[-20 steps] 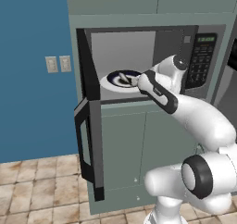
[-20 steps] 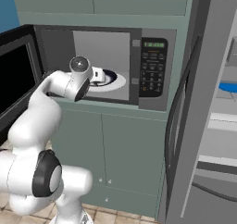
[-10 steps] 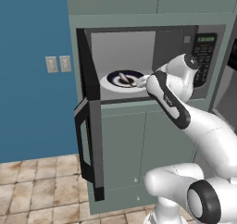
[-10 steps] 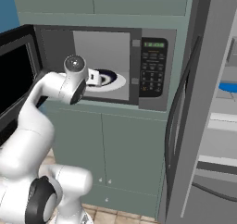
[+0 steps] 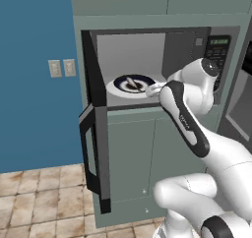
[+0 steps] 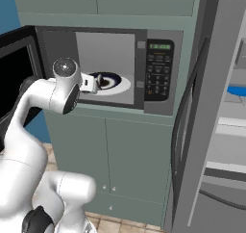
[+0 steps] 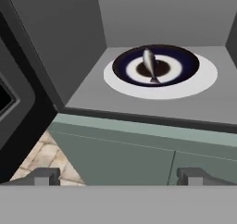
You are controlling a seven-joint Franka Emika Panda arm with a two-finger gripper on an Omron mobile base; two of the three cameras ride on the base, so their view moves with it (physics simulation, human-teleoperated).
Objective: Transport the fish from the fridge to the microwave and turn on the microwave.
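microwave (image 6: 120, 68) green display and keypad, markings too small to read

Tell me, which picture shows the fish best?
The hand view. There the fish lies in plain sight, silvery, on the dark plate inside the open microwave. The left base view shows it small and far away. In the right base view the plate is partly hidden behind the open gripper.

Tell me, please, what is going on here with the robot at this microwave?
The fish already lies on a dark plate on the white turntable inside the microwave, whose door hangs wide open. The gripper is open and empty, just outside the opening. The door is not yet closed and the microwave not yet started.
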